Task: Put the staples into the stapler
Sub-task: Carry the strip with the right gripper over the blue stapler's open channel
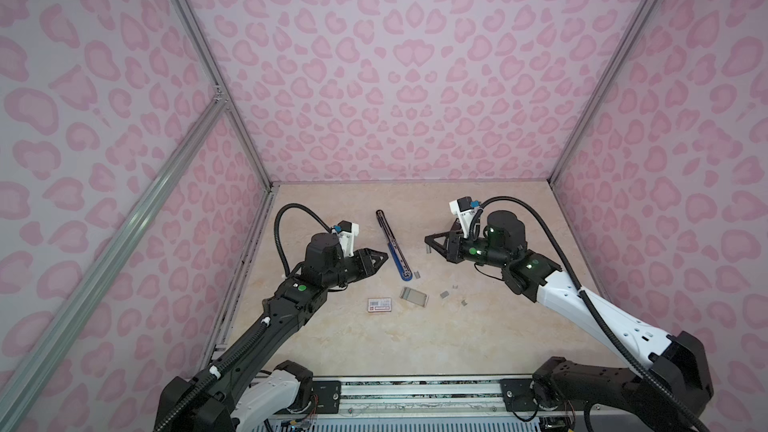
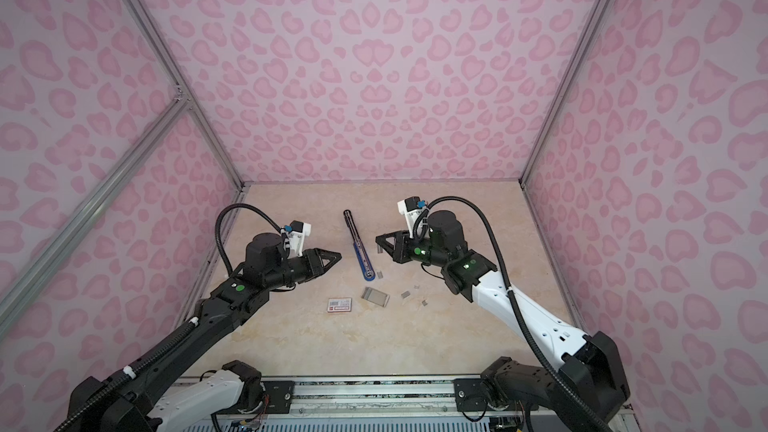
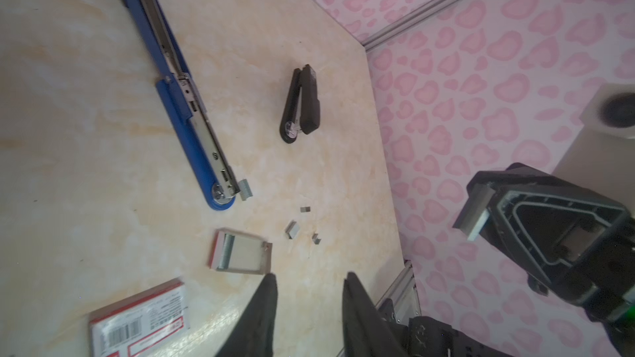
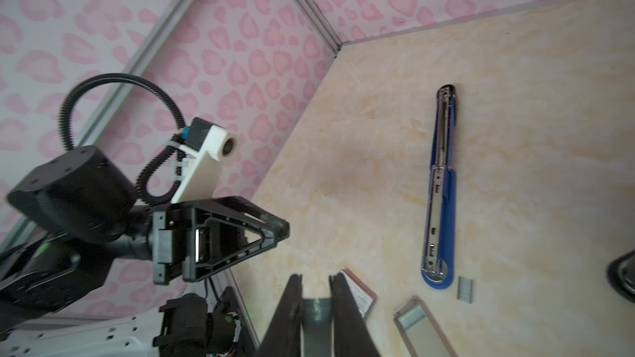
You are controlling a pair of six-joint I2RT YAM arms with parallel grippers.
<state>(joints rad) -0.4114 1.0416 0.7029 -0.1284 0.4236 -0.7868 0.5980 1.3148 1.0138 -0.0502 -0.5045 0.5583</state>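
Note:
The blue stapler (image 1: 392, 248) lies opened out flat mid-table, its metal magazine (image 4: 436, 200) facing up. My right gripper (image 4: 316, 279) is shut on a grey strip of staples (image 4: 316, 310) and hovers just right of the stapler in both top views (image 2: 378, 239). The held strip also shows in the left wrist view (image 3: 472, 216). My left gripper (image 3: 309, 283) is open and holds nothing; it hangs just left of the stapler (image 1: 385, 257). A short piece of staples (image 3: 245, 191) lies at the stapler's near end, and smaller bits (image 1: 444, 294) are scattered to its right.
An open tray (image 1: 414, 297) with staples in it and a white-and-red barcoded box sleeve (image 1: 380, 305) lie in front of the stapler. A closed black stapler (image 3: 302, 104) rests to the right, beneath my right arm. Pink patterned walls enclose the table.

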